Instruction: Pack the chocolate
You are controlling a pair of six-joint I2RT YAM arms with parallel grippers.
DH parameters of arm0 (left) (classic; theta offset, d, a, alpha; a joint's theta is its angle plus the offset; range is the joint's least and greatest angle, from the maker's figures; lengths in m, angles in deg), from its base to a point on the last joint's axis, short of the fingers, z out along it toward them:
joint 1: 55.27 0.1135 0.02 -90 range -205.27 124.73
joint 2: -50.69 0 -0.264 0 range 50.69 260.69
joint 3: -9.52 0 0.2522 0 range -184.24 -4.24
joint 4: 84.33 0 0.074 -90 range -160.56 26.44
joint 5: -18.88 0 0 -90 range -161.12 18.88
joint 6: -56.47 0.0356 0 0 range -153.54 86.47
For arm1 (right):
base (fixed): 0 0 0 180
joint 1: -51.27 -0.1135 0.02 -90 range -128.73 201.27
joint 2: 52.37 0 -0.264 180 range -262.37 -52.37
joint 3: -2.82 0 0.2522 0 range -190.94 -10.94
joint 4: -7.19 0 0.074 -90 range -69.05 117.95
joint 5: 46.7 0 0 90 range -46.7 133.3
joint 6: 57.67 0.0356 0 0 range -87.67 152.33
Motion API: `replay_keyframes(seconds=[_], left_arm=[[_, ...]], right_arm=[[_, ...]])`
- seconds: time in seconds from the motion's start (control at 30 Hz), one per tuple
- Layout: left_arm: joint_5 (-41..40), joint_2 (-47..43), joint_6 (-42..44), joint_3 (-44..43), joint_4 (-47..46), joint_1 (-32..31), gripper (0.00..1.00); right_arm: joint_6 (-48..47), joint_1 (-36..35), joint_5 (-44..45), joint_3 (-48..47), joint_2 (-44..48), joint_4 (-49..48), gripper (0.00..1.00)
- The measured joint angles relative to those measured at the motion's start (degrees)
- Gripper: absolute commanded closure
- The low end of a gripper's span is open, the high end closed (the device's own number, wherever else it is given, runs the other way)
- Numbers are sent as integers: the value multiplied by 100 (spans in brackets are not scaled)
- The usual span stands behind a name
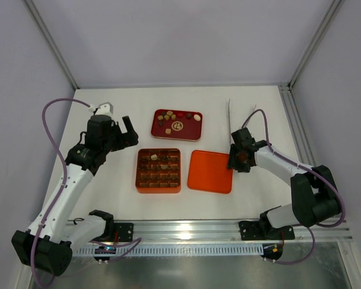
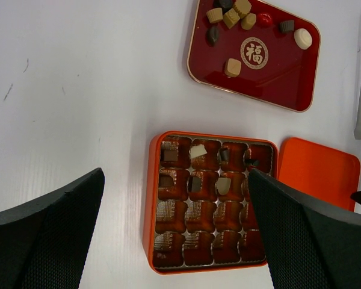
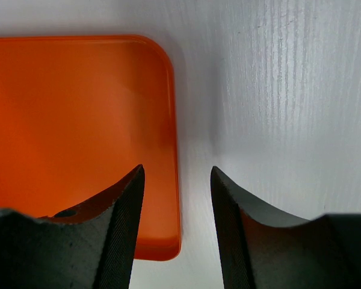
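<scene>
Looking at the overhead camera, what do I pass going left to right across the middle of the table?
From the left: left claw → orange grid box → orange lid → right claw.

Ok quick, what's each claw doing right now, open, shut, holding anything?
Left claw: wide open, holding nothing.
Right claw: open, jaws astride the edge of the orange lid, not clamped on it.

Two robot arms, left arm (image 1: 63, 195) and right arm (image 1: 277, 165), had white shells between black joint housings, looping purple cables (image 1: 46, 114), black bases (image 1: 102, 221) on a silver rail (image 1: 192, 229), and a black left end effector (image 1: 130, 131) and right end effector (image 1: 237, 158) with finely cross-hatched, tapered fingers (image 2: 42, 241).
</scene>
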Motion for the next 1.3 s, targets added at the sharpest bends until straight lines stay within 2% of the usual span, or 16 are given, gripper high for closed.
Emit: replay_keyframes(seconds=[0.37,0.47,0.6,0.77,0.9,1.1,1.3], left_arm=[[461,197,0,-2,-42,0,0],[809,291,-4,-4,-83,0,0],[1432,503,-26,-76,-146,-2,0],[2306,802,-133,-111,-343,-61,0],[2767,1095,-177,-184,-455,-387,0],[3056,1550,-184,-417,-662,-964,0],[3230,1947,-214,-592,-815,-1187,0]], right_arm=[[173,-26,-31,225,-291,-658,69],[170,-31,-33,264,-291,-802,78],[173,-33,-101,310,-291,-935,96],[155,-37,-173,323,-188,-863,96],[116,-37,-177,310,249,-573,96],[-31,-37,-168,-236,916,15,96],[-118,4,-179,-688,1220,297,96]])
